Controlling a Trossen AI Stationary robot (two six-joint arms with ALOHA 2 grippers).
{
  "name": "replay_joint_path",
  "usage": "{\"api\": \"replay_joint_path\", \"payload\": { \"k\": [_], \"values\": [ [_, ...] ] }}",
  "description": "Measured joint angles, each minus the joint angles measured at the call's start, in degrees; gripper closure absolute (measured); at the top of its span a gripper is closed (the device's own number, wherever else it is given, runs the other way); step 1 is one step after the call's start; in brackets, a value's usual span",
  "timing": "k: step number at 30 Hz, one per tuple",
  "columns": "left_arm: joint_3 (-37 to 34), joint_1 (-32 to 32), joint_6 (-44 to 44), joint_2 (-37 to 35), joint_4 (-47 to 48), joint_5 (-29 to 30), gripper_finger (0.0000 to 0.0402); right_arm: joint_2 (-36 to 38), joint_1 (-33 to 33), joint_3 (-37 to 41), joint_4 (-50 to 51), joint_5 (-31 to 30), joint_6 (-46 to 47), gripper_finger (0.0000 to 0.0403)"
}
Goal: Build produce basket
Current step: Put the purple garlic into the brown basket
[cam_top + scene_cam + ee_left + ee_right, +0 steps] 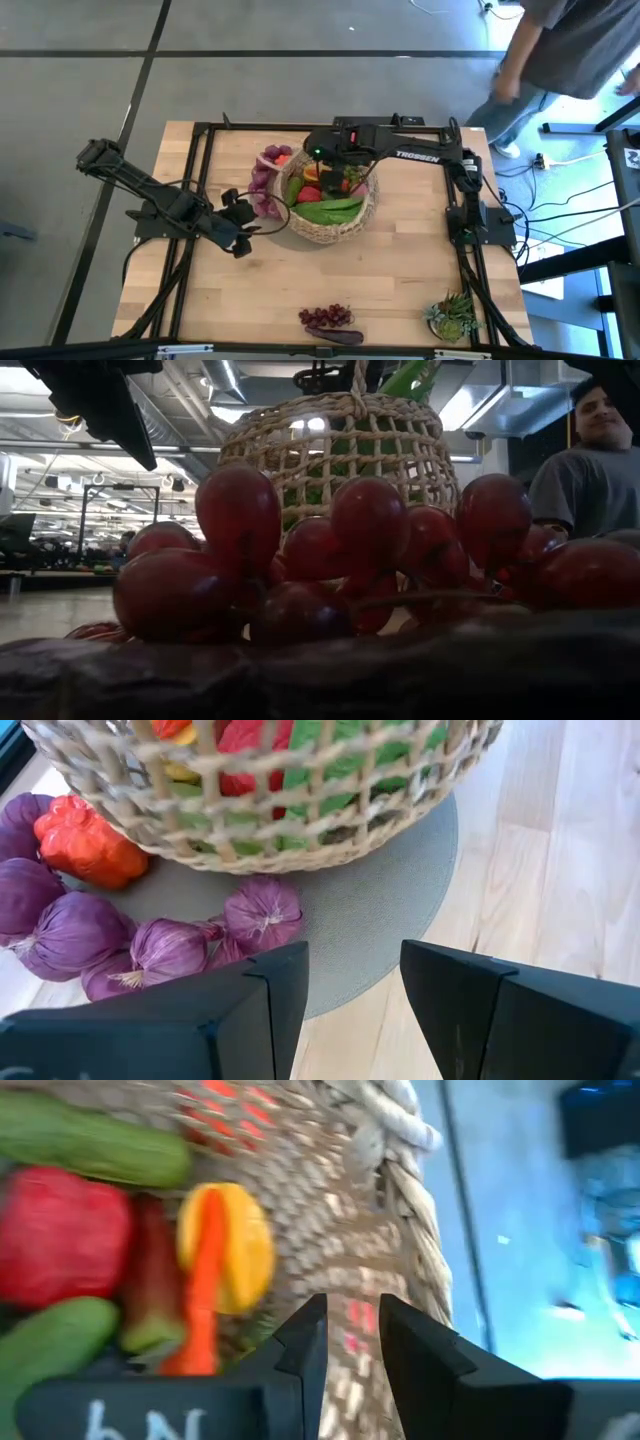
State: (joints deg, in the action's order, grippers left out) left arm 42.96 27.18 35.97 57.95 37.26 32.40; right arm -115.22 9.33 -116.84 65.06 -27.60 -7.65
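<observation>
The round, shallow, tan woven wicker basket (pixel 335 205) stands on a grey round mat (pixel 390 885) near the middle of the light wooden table (pixel 400 290), a little toward its far side. It is filled with toy produce: a long green cucumber-like piece (pixel 330 211) lies across its near part, and red (pixel 310 193), yellow and orange pieces lie behind it. In the right wrist view a yellow round piece (pixel 240 1245) with an orange stalk-shaped piece (pixel 203 1270) across it, a red piece (pixel 60 1245) and green pieces (pixel 90 1142) lie on the woven bottom.

The right gripper (pixel 340 160) hangs over the far part of the basket, its arm reaching in from the right side of the table. Its two dark fingers (pixel 300 1355) stand close together with only a narrow gap, and nothing is seen between them.

The left gripper (pixel 243 225) is just beside the left side of the basket, well above the table. Its fingers (pixel 270 1000) are apart with a clear gap, and they hold nothing.

On the mat, touching the basket's left side, lies a cluster of purple onion-like bulbs (pixel 165 945), with an orange-red pepper (pixel 95 845) beside them.

A bunch of dark red grapes (pixel 325 317) lies at the near edge of the table, well apart from the basket, with a dark purple long piece (pixel 335 335) touching it. A spiky green potted plant (pixel 455 315) stands at the near right corner. A person in a grey shirt (pixel 570 45) stands beyond the far right corner.
</observation>
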Motion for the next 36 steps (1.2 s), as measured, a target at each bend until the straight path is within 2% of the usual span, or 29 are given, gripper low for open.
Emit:
{"api": "replay_joint_path", "payload": {
  "k": [8,12,14,18,25,29,32,36],
  "values": [
    [0.00,0.00,-0.04,0.00,0.04,0.02,0.0252,0.00,0.01,0.00,0.27,-9.64,1.33,0.0305],
    [0.00,0.00,-0.48,0.00,0.38,0.04,0.0252,0.00,0.06,0.00,0.32,-9.57,1.39,0.0305],
    [0.00,0.00,-0.47,0.02,0.89,0.04,0.0252,0.40,-0.10,0.00,0.36,-5.77,1.41,0.0305],
    [0.00,0.00,0.57,0.02,1.13,0.01,0.0252,3.70,-1.56,-0.11,0.31,5.71,1.73,0.0305],
    [0.00,0.00,1.47,0.04,1.29,0.24,0.0252,12.49,-4.10,-0.11,0.61,18.27,2.86,0.0305],
    [-0.18,0.00,3.43,0.04,1.32,3.87,0.0252,17.14,-5.77,-0.15,3.50,30.69,0.47,0.0305],
    [-1.46,-0.64,8.75,0.07,2.74,7.75,0.0252,19.21,-7.82,-0.11,7.59,38.30,-2.95,0.0305],
    [-4.56,-3.40,19.77,0.07,3.78,9.88,0.0252,20.84,-10.81,-0.11,11.12,39.69,-3.10,0.0305]
  ]
}}
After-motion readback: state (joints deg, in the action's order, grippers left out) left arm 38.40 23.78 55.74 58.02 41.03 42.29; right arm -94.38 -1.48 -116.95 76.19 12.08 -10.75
